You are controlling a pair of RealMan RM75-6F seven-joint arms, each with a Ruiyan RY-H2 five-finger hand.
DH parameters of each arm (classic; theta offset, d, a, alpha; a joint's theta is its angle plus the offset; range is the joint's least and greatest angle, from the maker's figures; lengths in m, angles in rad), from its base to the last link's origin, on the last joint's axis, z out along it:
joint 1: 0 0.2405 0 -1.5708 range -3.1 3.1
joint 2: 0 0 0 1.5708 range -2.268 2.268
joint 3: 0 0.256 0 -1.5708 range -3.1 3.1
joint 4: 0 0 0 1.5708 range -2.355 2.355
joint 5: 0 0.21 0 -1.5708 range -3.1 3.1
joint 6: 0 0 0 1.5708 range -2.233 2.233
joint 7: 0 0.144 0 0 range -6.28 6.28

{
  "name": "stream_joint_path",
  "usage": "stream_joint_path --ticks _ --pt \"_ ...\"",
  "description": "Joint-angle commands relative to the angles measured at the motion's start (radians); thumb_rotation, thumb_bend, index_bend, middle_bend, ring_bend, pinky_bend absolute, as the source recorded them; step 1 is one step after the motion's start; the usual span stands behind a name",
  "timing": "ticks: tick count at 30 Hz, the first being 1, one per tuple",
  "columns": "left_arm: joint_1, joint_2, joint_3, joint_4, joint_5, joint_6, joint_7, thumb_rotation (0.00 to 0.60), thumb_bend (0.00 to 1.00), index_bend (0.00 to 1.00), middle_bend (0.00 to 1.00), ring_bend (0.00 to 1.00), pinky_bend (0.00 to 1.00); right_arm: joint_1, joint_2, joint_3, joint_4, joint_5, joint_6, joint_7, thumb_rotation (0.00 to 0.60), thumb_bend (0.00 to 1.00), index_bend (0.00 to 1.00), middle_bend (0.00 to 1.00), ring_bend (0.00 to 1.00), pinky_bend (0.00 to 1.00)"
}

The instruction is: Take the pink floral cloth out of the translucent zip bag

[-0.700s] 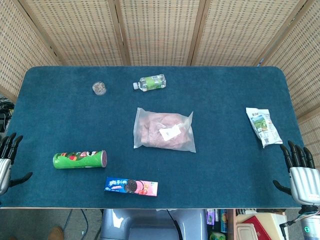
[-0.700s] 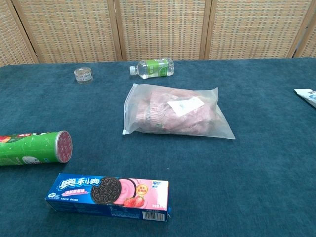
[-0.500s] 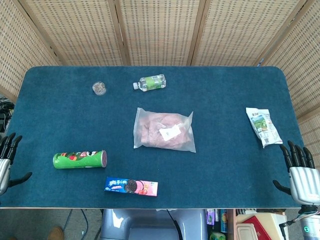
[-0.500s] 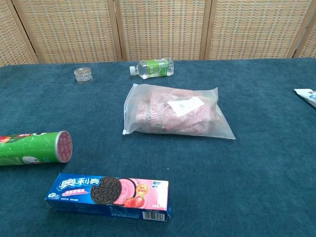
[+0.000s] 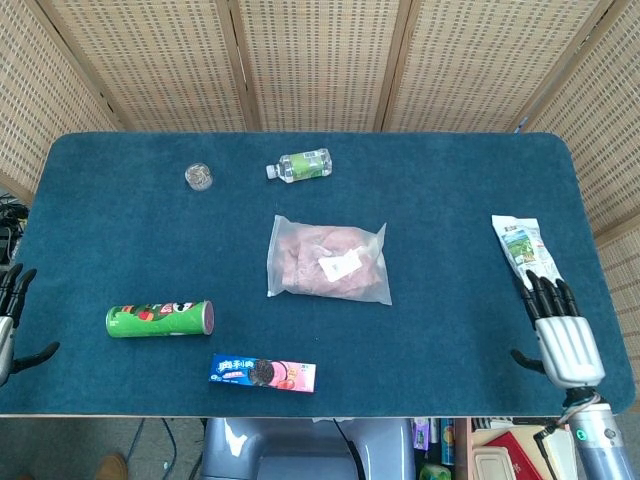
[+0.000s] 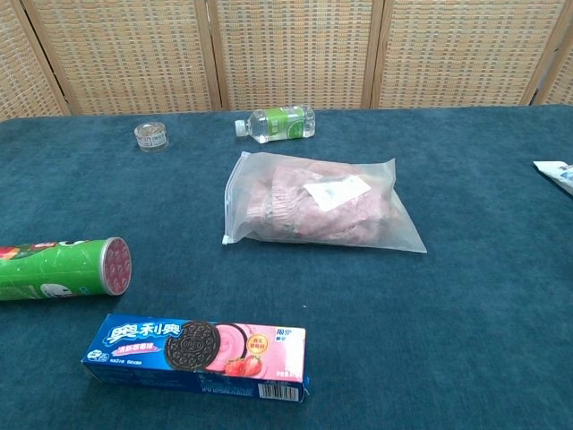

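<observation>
The translucent zip bag [image 5: 328, 259] lies flat in the middle of the blue table, its zip edge to the left and a white label on top. The pink floral cloth [image 6: 309, 210] shows folded inside the bag [image 6: 322, 203]. My right hand [image 5: 560, 335] hovers over the table's front right corner, fingers spread and holding nothing, far right of the bag. My left hand [image 5: 10, 318] shows only partly at the left edge of the head view, fingers apart, empty. Neither hand appears in the chest view.
A green chip can [image 5: 160, 319] lies at the front left and a blue cookie box [image 5: 262, 373] near the front edge. A green-labelled bottle [image 5: 303, 165] and a small jar [image 5: 199, 177] sit behind the bag. A snack packet [image 5: 525, 251] lies just beyond my right hand.
My right hand has moved inward and forward over the table's front right corner, toward the snack packet. My left hand has slipped slightly lower at the left edge. The bag has not moved.
</observation>
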Motion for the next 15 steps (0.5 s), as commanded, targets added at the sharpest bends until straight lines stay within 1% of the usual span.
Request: stream_joint_path --ticks 1,4,6,8,10,12,15 --pt "-0.001 -0.007 -0.009 0.01 -0.018 -0.004 0.002 0.6 0.12 0.0 0.0 0.0 0.0 0.125 0.006 0.061 -0.047 0.02 -0.144 -0.019 0.6 0.0 0.0 0.0 0.0 0.0" --pt "-0.001 -0.007 -0.01 0.015 -0.032 -0.016 -0.016 0.6 0.12 0.0 0.0 0.0 0.0 0.225 -0.002 0.109 -0.088 0.095 -0.281 -0.022 0.6 0.0 0.0 0.0 0.0 0.0" --pt "-0.002 -0.007 -0.012 0.019 -0.04 -0.022 -0.018 0.6 0.12 0.0 0.0 0.0 0.0 0.283 -0.019 0.138 -0.092 0.144 -0.352 -0.029 0.6 0.0 0.0 0.0 0.0 0.0" --pt "-0.005 -0.009 -0.016 0.024 -0.05 -0.029 -0.016 0.6 0.12 0.0 0.0 0.0 0.0 0.352 -0.051 0.171 -0.083 0.227 -0.432 -0.039 0.6 0.0 0.0 0.0 0.0 0.0" --pt "-0.006 -0.012 -0.019 0.028 -0.057 -0.033 -0.012 0.6 0.12 0.0 0.0 0.0 0.0 0.401 -0.082 0.193 -0.072 0.296 -0.485 -0.044 0.6 0.0 0.0 0.0 0.0 0.0" --pt "-0.01 -0.017 -0.022 0.033 -0.068 -0.042 -0.007 0.6 0.12 0.0 0.0 0.0 0.0 0.465 -0.131 0.216 -0.044 0.391 -0.544 -0.055 0.6 0.0 0.0 0.0 0.0 0.0" --pt "-0.016 -0.023 -0.026 0.043 -0.093 -0.064 0.004 0.6 0.12 0.0 0.0 0.0 0.0 0.55 -0.203 0.23 0.005 0.518 -0.585 -0.101 0.6 0.0 0.0 0.0 0.0 0.0"
